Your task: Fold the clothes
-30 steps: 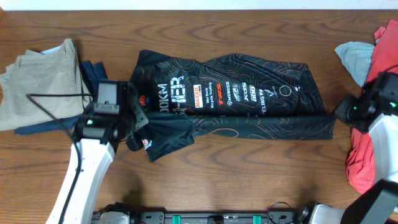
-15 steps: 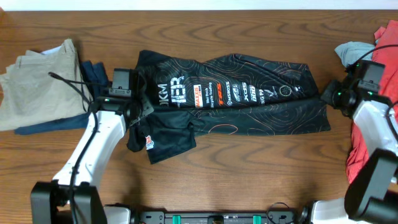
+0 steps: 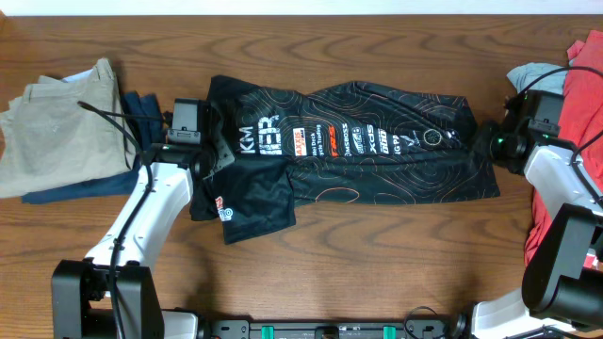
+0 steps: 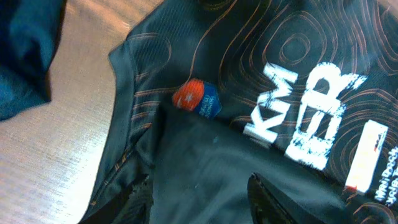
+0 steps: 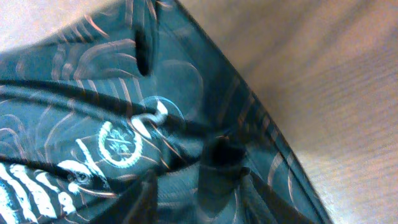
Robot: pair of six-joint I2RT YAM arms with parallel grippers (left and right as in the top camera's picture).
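1. Both your grippers have begun to open over the jersey's ends since a second ago, and its lower left sleeve now lies flatter.
2. Your table carries the black jersey spread lengthwise across its middle, between the khaki trousers on the left and the red garment on the right.
3. Your left gripper hangs over the jersey's left end, beside the white lettering. In the wrist view its fingers stand apart with the cloth lying flat beneath them.
4. Your right gripper sits at the jersey's right edge. Its fingers are also apart, over the fabric.
5. An orange-and-blue badge shows just ahead of your left gripper.
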